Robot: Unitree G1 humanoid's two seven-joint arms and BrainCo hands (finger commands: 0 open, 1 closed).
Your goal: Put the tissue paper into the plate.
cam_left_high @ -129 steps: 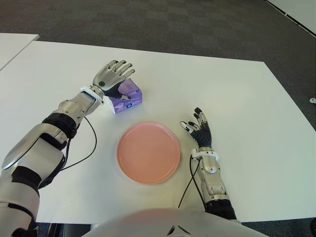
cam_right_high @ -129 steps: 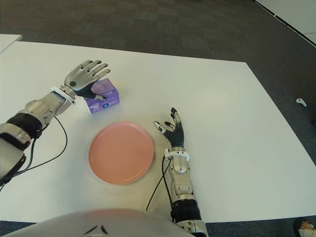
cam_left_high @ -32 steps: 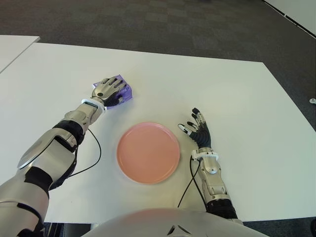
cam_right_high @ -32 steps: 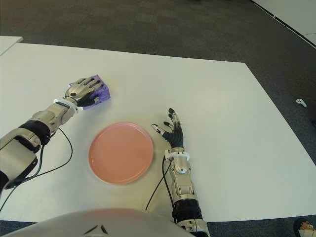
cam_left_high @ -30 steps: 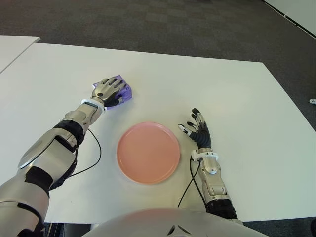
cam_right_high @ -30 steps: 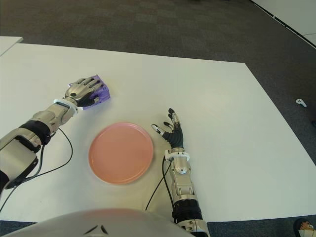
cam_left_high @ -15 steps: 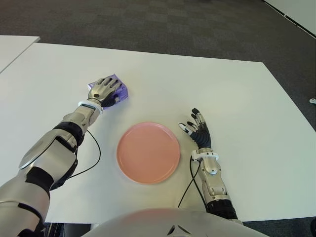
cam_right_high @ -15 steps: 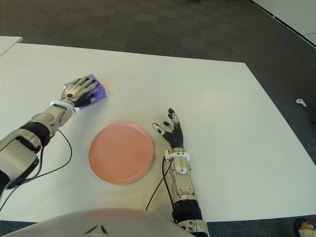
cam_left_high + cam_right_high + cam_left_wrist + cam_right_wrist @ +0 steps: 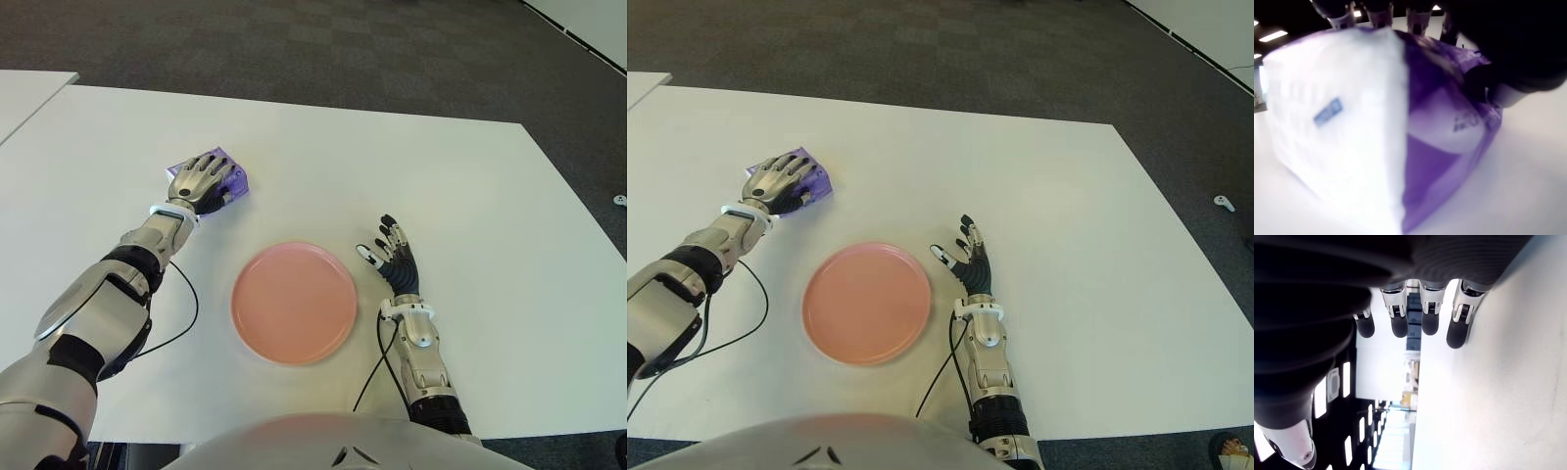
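Left eye view: the left hand lies over the tissue pack on the table, well apart from the plate.

The left wrist view shows the purple and white pack filling the frame, with the fingers spread over its far edge and the thumb against its side, but the hand does not grip it. The pack sits on the table's far left part. The pink plate holds nothing. The right hand shows just right of the plate, its fingers spread and holding nothing.
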